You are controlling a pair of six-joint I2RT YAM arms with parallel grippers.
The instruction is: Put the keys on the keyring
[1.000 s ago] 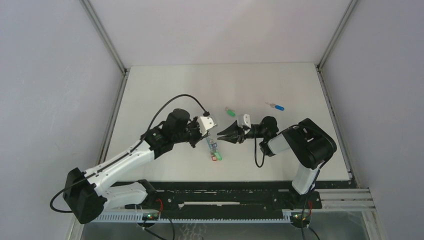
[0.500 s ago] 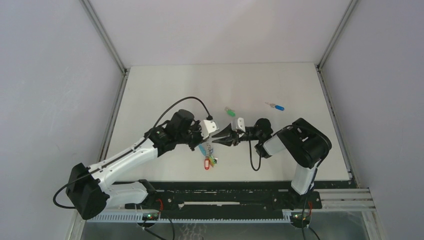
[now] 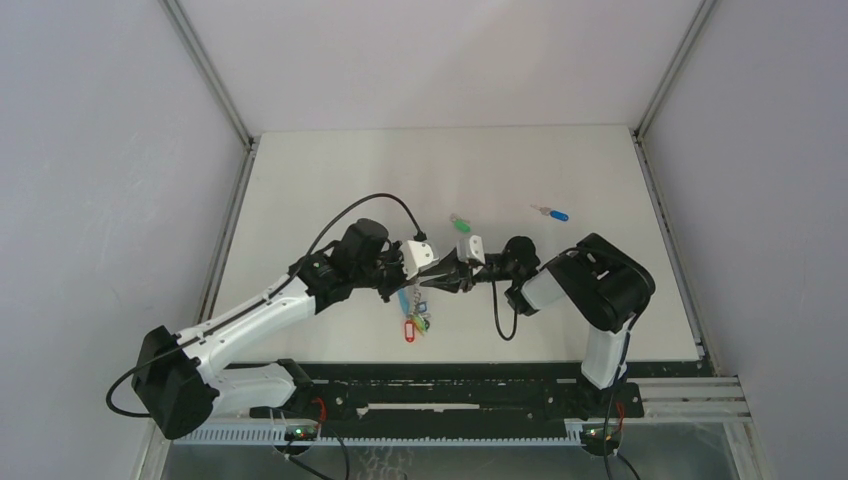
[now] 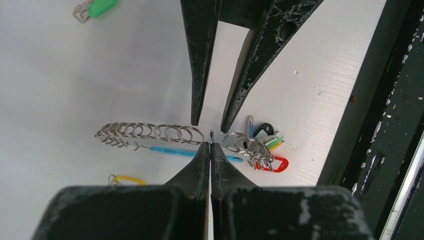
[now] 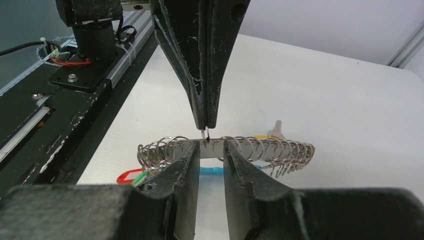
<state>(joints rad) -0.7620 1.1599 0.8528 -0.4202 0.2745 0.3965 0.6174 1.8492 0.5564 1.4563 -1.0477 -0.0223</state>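
The keyring is a wire strung with several small split rings, a turquoise sleeve and a red tag. My left gripper is shut on the keyring's wire at its middle and holds it well above the table; the ring hangs below it in the top view. My right gripper is open, its fingers on either side of the left gripper's tips. The green key and the blue key lie on the table further back. The orange-yellow key lies beside the ring.
The white table has grey walls on three sides. A black rail with cables runs along the near edge, close to the hanging tags. It also shows in the left wrist view.
My right gripper has moved left until its open fingers meet the left gripper's tips. The keyring has shifted left and its tags now hang lower, toward the near edge.
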